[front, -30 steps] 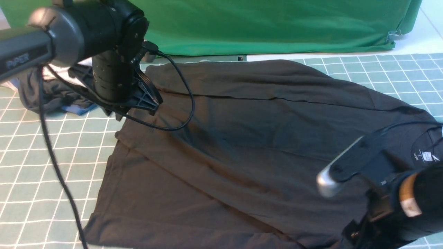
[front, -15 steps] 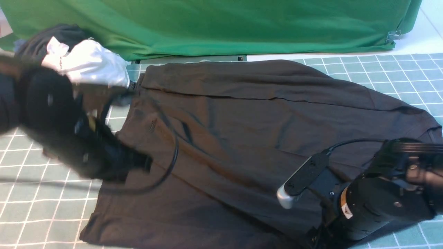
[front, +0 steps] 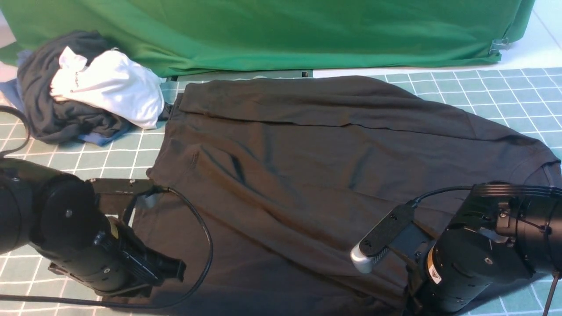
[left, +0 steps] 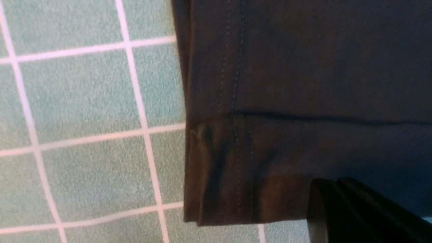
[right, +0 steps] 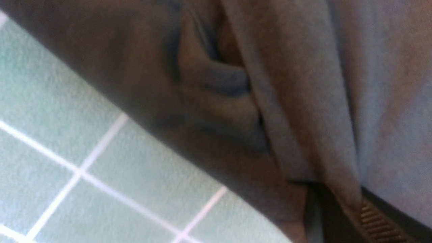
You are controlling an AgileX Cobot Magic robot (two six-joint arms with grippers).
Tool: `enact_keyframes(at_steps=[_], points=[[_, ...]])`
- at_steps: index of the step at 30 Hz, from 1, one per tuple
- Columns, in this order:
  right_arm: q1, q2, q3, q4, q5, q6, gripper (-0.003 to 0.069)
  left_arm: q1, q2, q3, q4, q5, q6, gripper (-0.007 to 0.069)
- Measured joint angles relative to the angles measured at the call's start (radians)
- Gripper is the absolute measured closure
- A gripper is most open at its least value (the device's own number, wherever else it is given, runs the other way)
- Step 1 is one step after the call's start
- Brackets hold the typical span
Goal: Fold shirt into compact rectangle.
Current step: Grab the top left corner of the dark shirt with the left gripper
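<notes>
Your shirt (front: 307,175) lies spread on the gridded worktop (front: 66,153), collar to the right, hem to the left, far edge folded over. The left jaws are pressed together, low at the near hem corner; you cannot tell whether cloth is caught. The right jaws are clamped on a fold of the shirt's near edge. 1 heap of garments (front: 88,101) sits just beside the far hem corner.
</notes>
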Motion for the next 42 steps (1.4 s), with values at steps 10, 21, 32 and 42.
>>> enact_keyframes(at_steps=[10, 21, 32, 42], points=[[0.0, -0.126, 0.021, 0.064, 0.164, 0.032, 0.0631, 0.0, -0.103, 0.003, -0.03, 0.04, 0.0, 0.0613], [0.0, -0.136, 0.149, 0.126, 0.193, 0.055, 0.0509, 0.0, -0.182, -0.099, -0.041, 0.171, -0.016, 0.0613], [0.056, -0.31, 0.121, 0.131, 0.253, 0.046, 0.0141, 0.0, 0.04, -0.495, 0.017, 0.183, -0.058, 0.061], [0.079, -0.77, 0.099, 0.127, 0.205, 0.121, 0.0571, 0.066, 0.42, -0.868, 0.017, 0.197, -0.105, 0.0567]])
